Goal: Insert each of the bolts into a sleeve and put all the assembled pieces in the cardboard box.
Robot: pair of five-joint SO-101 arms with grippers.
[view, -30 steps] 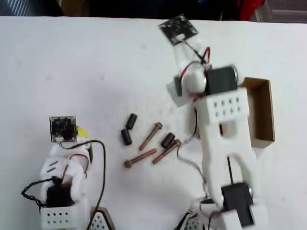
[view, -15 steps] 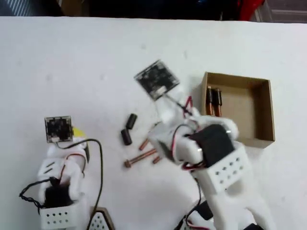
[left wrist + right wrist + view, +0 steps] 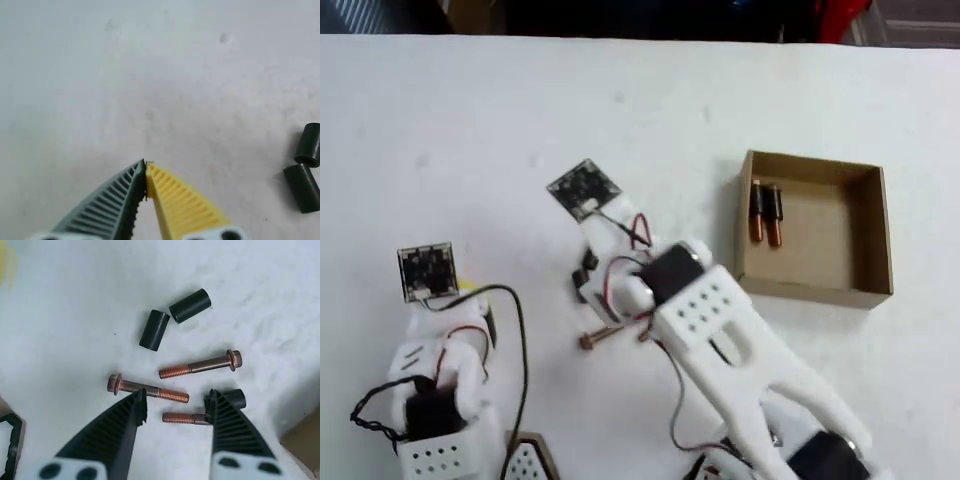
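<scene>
The fingers (image 3: 120, 432) of the right gripper (image 3: 176, 399) are black and stand well apart, low over the white table (image 3: 470, 120), with nothing between them. The left gripper (image 3: 145, 167) has its grey and yellow fingers (image 3: 185, 205) pressed together at the tips, empty, over bare table. The right wrist view lays out three loose bolts. One bolt (image 3: 200, 364) lies beyond the fingertips. A second bolt (image 3: 165, 392) crosses just past the tip of one finger. A third bolt (image 3: 177, 417) lies in the gap, its far end hidden behind the other finger. Two black sleeves (image 3: 154, 330) sit farther out, nearly touching at one corner, and a third sleeve (image 3: 236, 398) peeks from behind that same finger. In the high view the right arm (image 3: 720, 330) covers most of these parts, leaving the head end of one bolt (image 3: 600, 337) sticking out. Dark shapes beside the arm are hard to make out there. That view also takes in the cardboard box (image 3: 880, 230), well apart from the loose parts, with two assembled pieces (image 3: 765, 213) lying side by side in its far left corner. The left wrist view catches two sleeves (image 3: 304, 186) off to one side, one cut off by the frame edge.
</scene>
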